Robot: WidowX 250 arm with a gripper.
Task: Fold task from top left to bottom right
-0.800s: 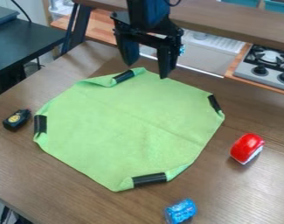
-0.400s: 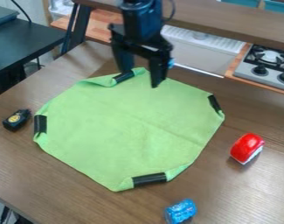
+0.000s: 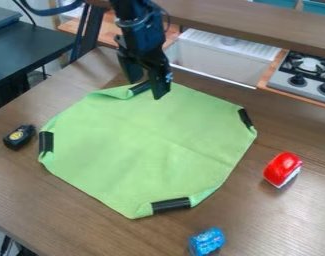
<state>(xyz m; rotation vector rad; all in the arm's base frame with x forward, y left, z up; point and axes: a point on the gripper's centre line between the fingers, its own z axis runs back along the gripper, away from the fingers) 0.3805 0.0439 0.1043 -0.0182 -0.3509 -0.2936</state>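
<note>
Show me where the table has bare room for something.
Bare tabletop lies between the red object and blue object, and along the green cloth's lower-left edge. It is crowded where the gripper hangs near the far black strip.

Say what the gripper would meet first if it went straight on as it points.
Pointing down, the gripper would most likely meet the green cloth first, at or just beside the black band on its upper folded corner; its height above the cloth is unclear from this view.
</note>
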